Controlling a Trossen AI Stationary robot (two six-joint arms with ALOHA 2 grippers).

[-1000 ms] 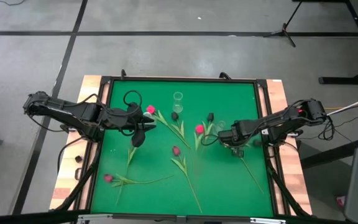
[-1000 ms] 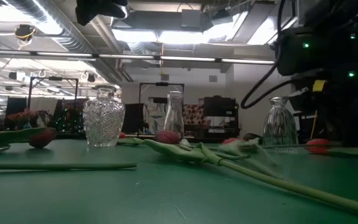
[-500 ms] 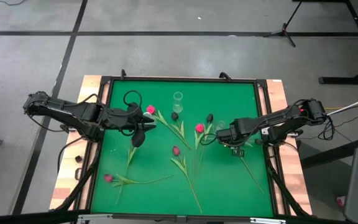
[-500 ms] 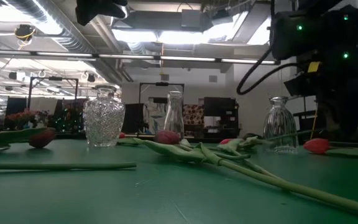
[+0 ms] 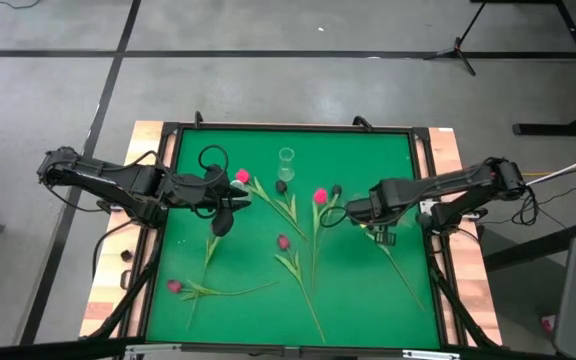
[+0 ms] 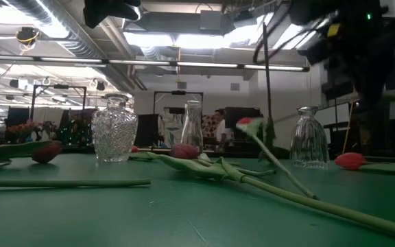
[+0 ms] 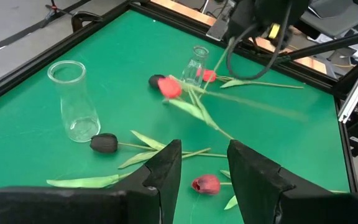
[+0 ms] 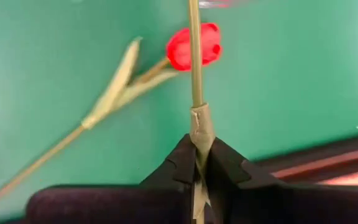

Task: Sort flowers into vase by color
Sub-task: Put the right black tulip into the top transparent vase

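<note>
Right hand point(image 8: 197, 163) pinching near-black tulip point(image 5: 320, 196) stem — head now lifted off mat point(image 5: 368, 290).

Several artificial tulips with long green stems and slim leaves lie scattered on the green mat. One bright pink-red tulip point(image 5: 320, 195) is lifted, head raised off the mat and stem slanting down toward the near side; a near-black tulip's stem is pinched between the fingers of the right gripper. A second pink-red tulip point(image 5: 242, 176) lies at the far left, stem running right and nearer. A dull magenta tulip point(image 5: 283, 241) lies mid-mat, stem trailing toward the near edge. Another magenta one point(image 5: 174, 286) lies near-left, stem pointing right. Two near-black heads point(image 5: 281, 186) are at the far middle, on either side of the lifted pink-red flower.
</note>
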